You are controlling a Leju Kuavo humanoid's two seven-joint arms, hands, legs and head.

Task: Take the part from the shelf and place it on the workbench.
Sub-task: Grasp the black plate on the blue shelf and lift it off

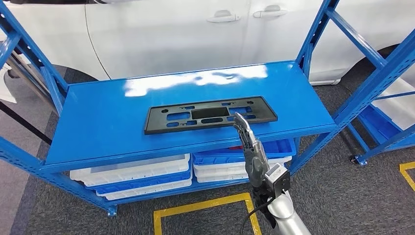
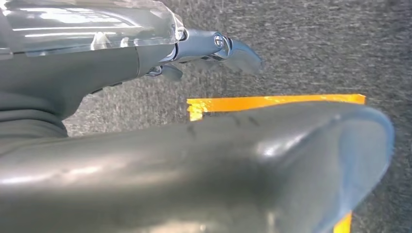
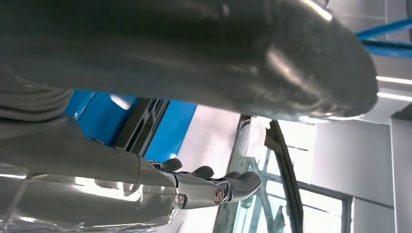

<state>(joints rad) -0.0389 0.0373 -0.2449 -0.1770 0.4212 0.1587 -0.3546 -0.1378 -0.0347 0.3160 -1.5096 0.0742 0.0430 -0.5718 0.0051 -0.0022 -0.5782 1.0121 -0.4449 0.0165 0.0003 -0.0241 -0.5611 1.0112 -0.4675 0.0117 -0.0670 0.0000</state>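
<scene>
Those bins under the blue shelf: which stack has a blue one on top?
The right stack, just behind the robot's right hand; the left stack is topped by a white bin.

The right arm is a smooth silver tube with a black cable looping off its wrist. A small silver and black camera box is bolted on there. The right hand has grey metal fingers with dark tips. Up close, the left hand has a glossy grey thumb, a clear shiny cover and a round screw at the finger hinge.
</scene>
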